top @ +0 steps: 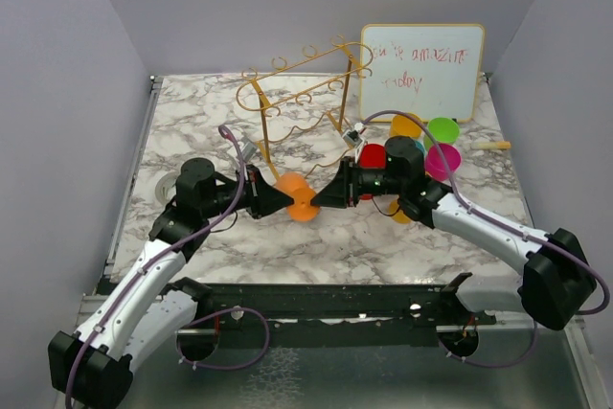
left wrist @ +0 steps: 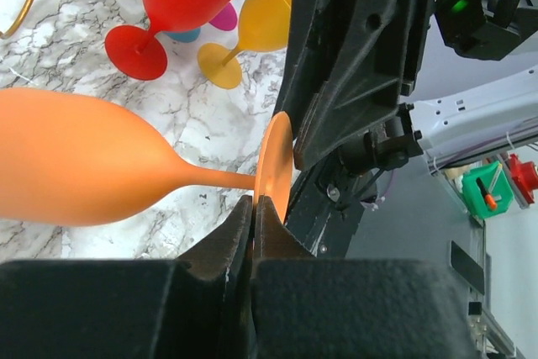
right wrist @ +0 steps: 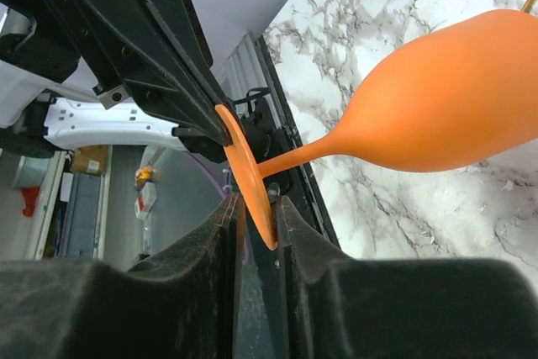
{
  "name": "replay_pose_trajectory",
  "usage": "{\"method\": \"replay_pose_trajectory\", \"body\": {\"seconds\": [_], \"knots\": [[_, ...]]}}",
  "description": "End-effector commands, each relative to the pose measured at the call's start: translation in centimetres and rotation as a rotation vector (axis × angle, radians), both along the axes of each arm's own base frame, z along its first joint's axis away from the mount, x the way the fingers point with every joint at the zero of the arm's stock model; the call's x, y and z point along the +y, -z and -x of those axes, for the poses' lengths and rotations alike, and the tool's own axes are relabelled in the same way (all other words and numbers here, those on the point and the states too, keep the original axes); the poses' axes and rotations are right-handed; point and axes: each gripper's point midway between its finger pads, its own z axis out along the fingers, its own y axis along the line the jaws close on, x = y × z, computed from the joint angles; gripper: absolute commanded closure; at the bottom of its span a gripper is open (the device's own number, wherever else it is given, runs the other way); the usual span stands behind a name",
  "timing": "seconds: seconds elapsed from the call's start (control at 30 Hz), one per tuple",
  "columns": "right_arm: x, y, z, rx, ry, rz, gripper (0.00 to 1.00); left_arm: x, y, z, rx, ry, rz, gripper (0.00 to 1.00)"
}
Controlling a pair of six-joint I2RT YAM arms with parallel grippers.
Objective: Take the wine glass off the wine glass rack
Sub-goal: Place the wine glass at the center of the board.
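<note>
An orange wine glass (top: 299,196) hangs on its side above the marble table, in front of the gold wire wine glass rack (top: 287,93) and off it. My left gripper (top: 287,200) is shut on the rim of the glass's round foot (left wrist: 273,166), with the bowl (left wrist: 76,157) pointing away to the left in the left wrist view. My right gripper (top: 316,200) meets it from the other side. Its jaws (right wrist: 256,208) stand narrow around the same foot (right wrist: 244,166), and the tilted disc touches both fingers. The bowl (right wrist: 454,98) reaches over the table.
A whiteboard (top: 421,69) with red writing stands at the back right beside the rack. Red (top: 372,158), yellow (top: 404,126), green (top: 442,128) and pink (top: 442,160) glasses cluster by the right arm. A small round object (top: 165,189) lies at the left edge.
</note>
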Motion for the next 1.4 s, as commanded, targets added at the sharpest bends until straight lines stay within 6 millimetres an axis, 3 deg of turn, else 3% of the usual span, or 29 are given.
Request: {"method": "replay_pose_trajectory", "body": {"seconds": [0.0, 0.07, 0.13, 0.17, 0.2, 0.27, 0.4, 0.53, 0.6, 0.7, 0.77, 0.93, 1.03, 1.1, 1.23, 1.3, 1.37], "knots": [[0.6, -0.2, 0.9, -0.014, -0.068, -0.04, 0.82, -0.4, -0.3, -0.7, -0.049, -0.016, 0.039, 1.0], [0.7, -0.1, 0.9, -0.007, -0.074, -0.04, 0.96, -0.8, -0.3, -0.5, -0.044, 0.012, 0.048, 1.0], [0.6, -0.1, 0.7, -0.009, -0.057, -0.042, 0.99, -1.0, -0.2, -0.2, -0.045, 0.043, 0.045, 1.0], [0.6, -0.1, 0.6, -0.01, -0.048, -0.043, 0.99, -1.0, -0.2, 0.1, -0.054, 0.058, 0.042, 0.95], [0.5, -0.2, 0.5, -0.013, -0.037, -0.043, 0.99, -1.1, 0.0, 0.3, -0.067, 0.071, 0.038, 0.82], [0.2, -0.2, 0.5, -0.025, -0.02, -0.035, 0.99, -1.0, 0.4, 0.7, -0.092, 0.099, 0.026, 0.67], [-0.4, -0.2, 0.8, -0.051, -0.001, -0.018, 0.99, -1.4, 0.7, 1.9, -0.095, 0.191, 0.023, 0.57], [-0.7, -0.6, 1.0, -0.07, 0.002, -0.031, 1.0, -1.9, 0.5, 3.4, -0.079, 0.309, 0.04, 0.69], [-0.8, -0.5, 1.0, -0.073, 0.009, -0.03, 1.0, -1.9, 0.4, 3.5, -0.092, 0.315, 0.035, 0.77], [-0.9, -0.7, 1.2, -0.08, 0.002, -0.034, 0.99, -1.8, 0.2, 3.2, -0.124, 0.306, 0.027, 0.81], [-0.9, -1.0, 1.6, -0.085, -0.015, -0.045, 0.96, -2.0, -0.1, 3.0, -0.127, 0.311, 0.028, 1.0], [-1.6, -1.7, 2.1, -0.096, -0.016, -0.02, 0.69, -2.0, 0.1, 3.1, -0.13, 0.325, 0.01, 1.0], [-2.0, -2.2, 2.2, -0.137, -0.013, 0.005, 0.61, -1.8, 1.0, 3.6, -0.17, 0.359, -0.014, 1.0], [-2.6, -2.5, 1.3, -0.175, 0.039, 0.056, 0.59, -1.7, 1.3, 4.0, -0.198, 0.375, -0.021, 1.0], [-4.2, -3.3, -1.6, -0.255, 0.221, 0.149, 0.43, -1.3, 2.3, 4.0, -0.303, 0.354, -0.063, 1.0], [-4.6, -2.9, -3.3, -0.244, 0.313, 0.188, 0.36, -1.1, 3.1, 4.0, -0.352, 0.353, -0.089, 1.0], [-4.2, -2.4, -3.8, -0.21, 0.306, 0.22, 0.34, -1.0, 3.5, 4.5, -0.413, 0.391, -0.097, 1.0]]}}
